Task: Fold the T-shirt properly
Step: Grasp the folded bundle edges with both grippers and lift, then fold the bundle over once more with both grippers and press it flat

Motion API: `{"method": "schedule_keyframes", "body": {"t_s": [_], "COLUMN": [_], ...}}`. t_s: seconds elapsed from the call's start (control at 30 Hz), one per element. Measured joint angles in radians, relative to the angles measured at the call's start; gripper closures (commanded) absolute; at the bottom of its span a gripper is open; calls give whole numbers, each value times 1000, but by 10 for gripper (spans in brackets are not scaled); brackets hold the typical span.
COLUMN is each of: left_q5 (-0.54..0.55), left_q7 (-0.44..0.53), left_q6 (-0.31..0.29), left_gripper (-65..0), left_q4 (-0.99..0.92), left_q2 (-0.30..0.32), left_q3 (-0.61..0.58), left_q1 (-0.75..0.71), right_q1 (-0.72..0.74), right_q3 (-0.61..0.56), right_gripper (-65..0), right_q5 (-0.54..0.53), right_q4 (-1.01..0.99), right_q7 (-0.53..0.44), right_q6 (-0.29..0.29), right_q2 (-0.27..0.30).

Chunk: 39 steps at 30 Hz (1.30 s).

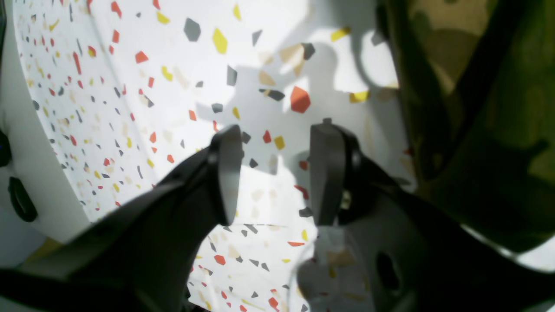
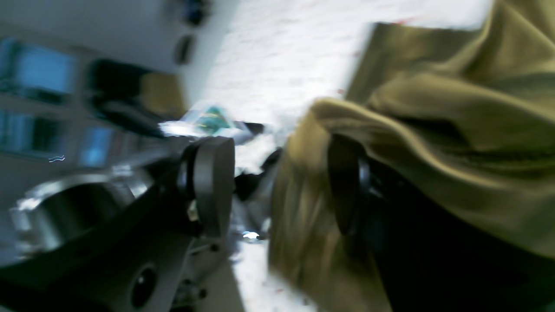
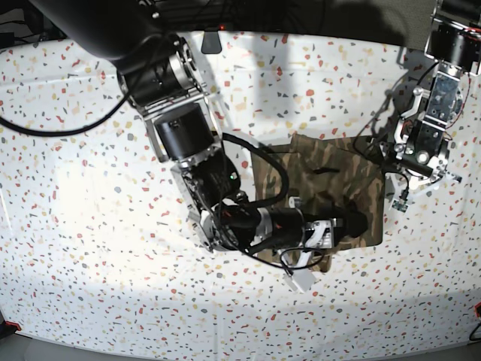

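The camouflage T-shirt [image 3: 331,180] lies as a folded block right of the table's middle. My right gripper [image 2: 279,186] reaches over its near right part, also seen from above [image 3: 355,222]. Its jaws stand wide apart, and olive cloth [image 2: 433,130] drapes over and around the right finger [image 2: 347,182], blurred. My left gripper [image 1: 277,173] hovers open above the bare speckled table with nothing between its fingers. The T-shirt's edge [image 1: 485,108] lies just to its right, apart from it.
The white table [image 3: 90,188] is speckled with red, yellow and grey chips. The bulky right arm [image 3: 188,135] crosses from the upper left to the shirt. The left arm [image 3: 422,143] stands at the shirt's right edge. Cables [image 3: 45,128] trail at the far left.
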State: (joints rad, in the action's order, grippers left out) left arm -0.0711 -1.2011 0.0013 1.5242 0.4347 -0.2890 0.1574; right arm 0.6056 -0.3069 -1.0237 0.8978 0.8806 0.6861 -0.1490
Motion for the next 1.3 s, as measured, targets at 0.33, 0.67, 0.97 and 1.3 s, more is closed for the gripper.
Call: {"method": "schedule_keyframes", "body": {"t_s": [0.33, 0.67, 0.97, 1.3], "left_q5": [0, -110, -31, -20], "left_q7": [-3, 11, 157, 298], "left_q6": [0, 82, 111, 118], "left_gripper": [-245, -245, -245, -245], "left_q4": [0, 210, 372, 290], "left_q2": [0, 0, -141, -234], "left_q3": [0, 0, -1, 2], "left_q1": [0, 1, -164, -240], "right_q1": [90, 113, 138, 157], "right_q3": [-2, 221, 138, 102], "right_gripper": [-345, -342, -342, -342], "right_q5": [-222, 655, 921, 1077], "right_q4": [0, 0, -116, -368], "right_q7": [145, -346, -581, -639], "right_q6": [3, -1, -47, -136], "right_q2": [-1, 5, -2, -3]}}
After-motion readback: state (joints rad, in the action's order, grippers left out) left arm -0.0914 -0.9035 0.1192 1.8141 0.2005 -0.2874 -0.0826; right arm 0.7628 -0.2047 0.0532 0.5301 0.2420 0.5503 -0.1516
